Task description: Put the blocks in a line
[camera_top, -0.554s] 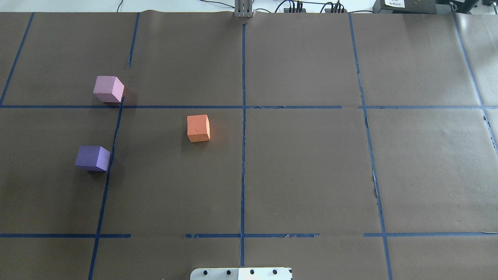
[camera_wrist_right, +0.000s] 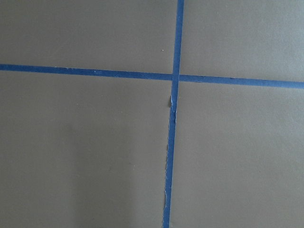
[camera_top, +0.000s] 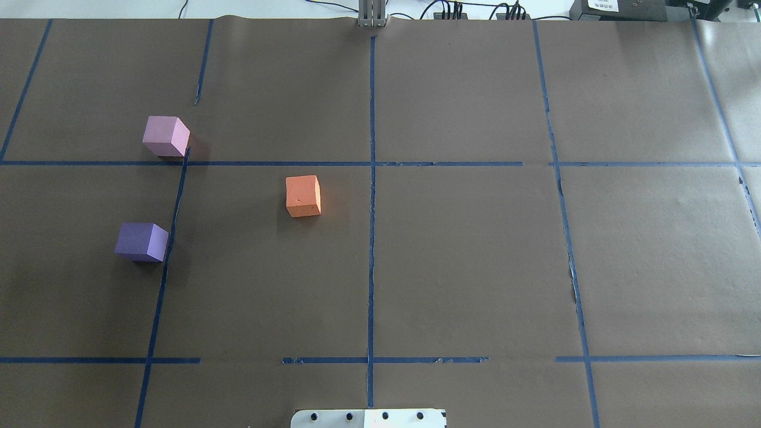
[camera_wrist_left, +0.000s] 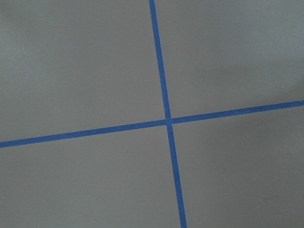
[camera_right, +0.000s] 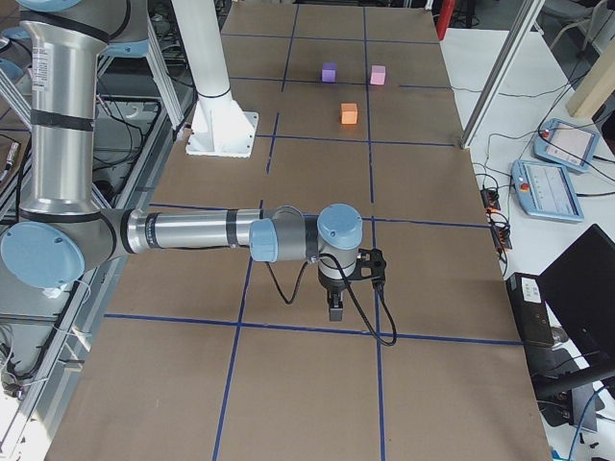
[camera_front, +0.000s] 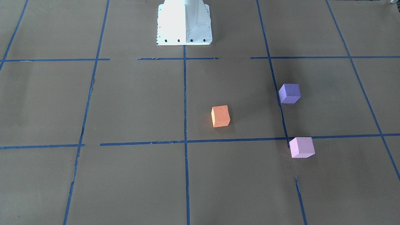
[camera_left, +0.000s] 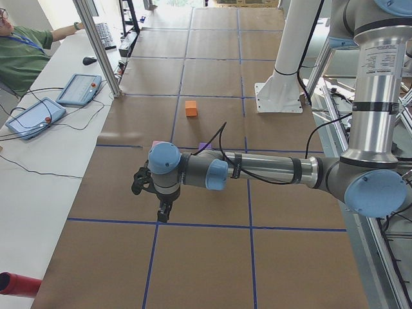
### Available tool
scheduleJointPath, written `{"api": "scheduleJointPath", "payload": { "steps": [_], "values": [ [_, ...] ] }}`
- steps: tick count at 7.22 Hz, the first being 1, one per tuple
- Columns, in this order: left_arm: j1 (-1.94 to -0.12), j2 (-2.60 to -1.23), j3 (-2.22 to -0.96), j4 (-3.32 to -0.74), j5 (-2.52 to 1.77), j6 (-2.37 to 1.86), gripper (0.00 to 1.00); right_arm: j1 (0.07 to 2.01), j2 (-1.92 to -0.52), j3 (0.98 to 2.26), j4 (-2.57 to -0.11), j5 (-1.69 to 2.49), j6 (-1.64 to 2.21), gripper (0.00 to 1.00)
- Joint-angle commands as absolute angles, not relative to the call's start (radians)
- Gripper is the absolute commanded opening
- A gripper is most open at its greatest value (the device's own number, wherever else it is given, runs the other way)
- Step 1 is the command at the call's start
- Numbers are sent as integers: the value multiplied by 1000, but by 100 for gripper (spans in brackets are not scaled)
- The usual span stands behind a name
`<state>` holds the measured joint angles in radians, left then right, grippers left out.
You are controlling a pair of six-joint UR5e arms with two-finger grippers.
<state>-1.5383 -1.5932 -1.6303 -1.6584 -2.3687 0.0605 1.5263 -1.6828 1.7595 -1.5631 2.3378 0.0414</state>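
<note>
Three foam cubes sit apart on the brown paper, on the robot's left half of the table. The orange block [camera_top: 303,196] [camera_front: 220,116] lies nearest the centre line. The dark purple block [camera_top: 141,242] [camera_front: 289,93] lies to its left, nearer the robot. The pale pink block [camera_top: 166,136] [camera_front: 301,147] lies farther away, touching a tape crossing. My left gripper [camera_left: 164,212] and right gripper [camera_right: 334,309] show only in the side views, each pointing down above a tape crossing far from the blocks. I cannot tell whether they are open or shut. Both wrist views show only paper and tape.
The white robot pedestal [camera_front: 184,23] stands at the table's near middle edge. Blue tape lines [camera_top: 371,178] grid the paper. Beside the table, an operator [camera_left: 26,51] sits at a bench with teach pendants [camera_left: 35,118] [camera_right: 548,187].
</note>
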Motion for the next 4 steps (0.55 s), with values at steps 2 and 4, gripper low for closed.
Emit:
{"api": "scheduleJointPath", "payload": {
  "steps": [2, 4],
  "values": [
    [-1425, -1681, -1707, -1658, -2368, 16, 100, 1526, -1683, 1761, -1563, 2338, 41, 100],
    [-1288, -1770, -1736, -1671, -2370, -186, 100, 1526, -1683, 1759, -1563, 2338, 41, 100]
  ]
}}
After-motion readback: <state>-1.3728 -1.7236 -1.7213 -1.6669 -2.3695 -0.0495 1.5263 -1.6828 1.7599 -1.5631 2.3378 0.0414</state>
